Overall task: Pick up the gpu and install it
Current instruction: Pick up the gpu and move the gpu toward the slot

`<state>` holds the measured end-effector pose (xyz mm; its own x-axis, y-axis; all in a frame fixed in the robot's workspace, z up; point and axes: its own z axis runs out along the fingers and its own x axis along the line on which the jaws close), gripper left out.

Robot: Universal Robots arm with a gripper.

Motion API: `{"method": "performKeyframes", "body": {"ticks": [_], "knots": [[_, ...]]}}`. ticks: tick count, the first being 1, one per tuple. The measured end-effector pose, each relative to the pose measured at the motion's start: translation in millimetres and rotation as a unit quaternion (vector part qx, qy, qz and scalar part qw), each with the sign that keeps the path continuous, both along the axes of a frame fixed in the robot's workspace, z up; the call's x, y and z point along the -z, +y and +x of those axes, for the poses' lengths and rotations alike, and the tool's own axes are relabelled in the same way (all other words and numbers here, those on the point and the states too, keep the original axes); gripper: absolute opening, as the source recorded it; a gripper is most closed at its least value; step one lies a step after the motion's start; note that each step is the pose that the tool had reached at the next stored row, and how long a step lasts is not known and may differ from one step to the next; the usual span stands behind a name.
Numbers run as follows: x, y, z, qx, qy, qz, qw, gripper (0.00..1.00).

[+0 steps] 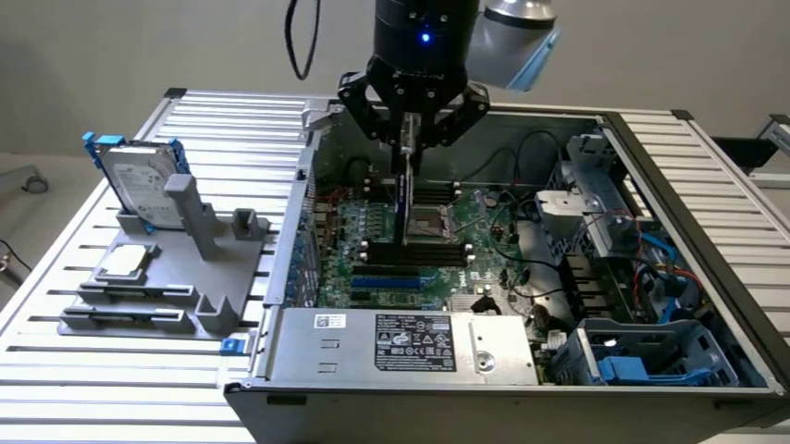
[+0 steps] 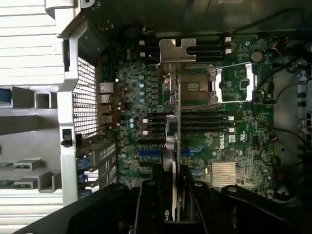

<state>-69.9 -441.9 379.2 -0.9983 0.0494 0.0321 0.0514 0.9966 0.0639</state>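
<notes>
Power supply point(image 1: 413, 342) sits at the near edge of the case point(image 1: 494, 402); beyond it lies the motherboard point(image 1: 487, 245). Over the board's middle the gpu point(image 1: 406, 199) hangs edge-on, seemingly just clear of the slots, its top pinched by the gripper point(image 1: 413, 137). On the exterior view's left, a hard drive point(image 1: 139, 180) stands on edge.

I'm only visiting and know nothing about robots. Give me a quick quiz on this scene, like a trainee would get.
1. True or false: the gpu lies flat on the slatted table.
2. What do the fingers hold? A) a cable B) the gpu C) a screwdriver
3. Fill in: the hard drive with blue rails stands in a grey ____.
Key: 1 false; 2 B; 3 holder.
</notes>
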Motion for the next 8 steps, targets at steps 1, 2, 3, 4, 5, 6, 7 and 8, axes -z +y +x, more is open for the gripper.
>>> {"method": "performKeyframes", "body": {"ticks": [1,2,3,4,5,6,7,8], "knots": [[1.9,0.6,4.6,0.0,0.0,-0.0005,1.0,0.26],[3.7,1.3,9.4,0.0,0.0,-0.001,1.0,0.26],[5.5,2.1,13.6,0.0,0.0,-0.0012,1.0,0.26],[7.4,3.1,17.7,0.0,0.0001,-0.0014,1.0,0.26],[9.2,4.1,20.6,0.0,0.0,-0.0014,1.0,0.26],[11.1,5.1,23.3,-0.001,0.0,-0.0014,1.0,0.26],[12.8,6.0,25.6,-0.001,0.0,-0.0015,1.0,0.26],[14.5,6.9,27.8,-0.002,0.0,-0.0015,1.0,0.26]]}}
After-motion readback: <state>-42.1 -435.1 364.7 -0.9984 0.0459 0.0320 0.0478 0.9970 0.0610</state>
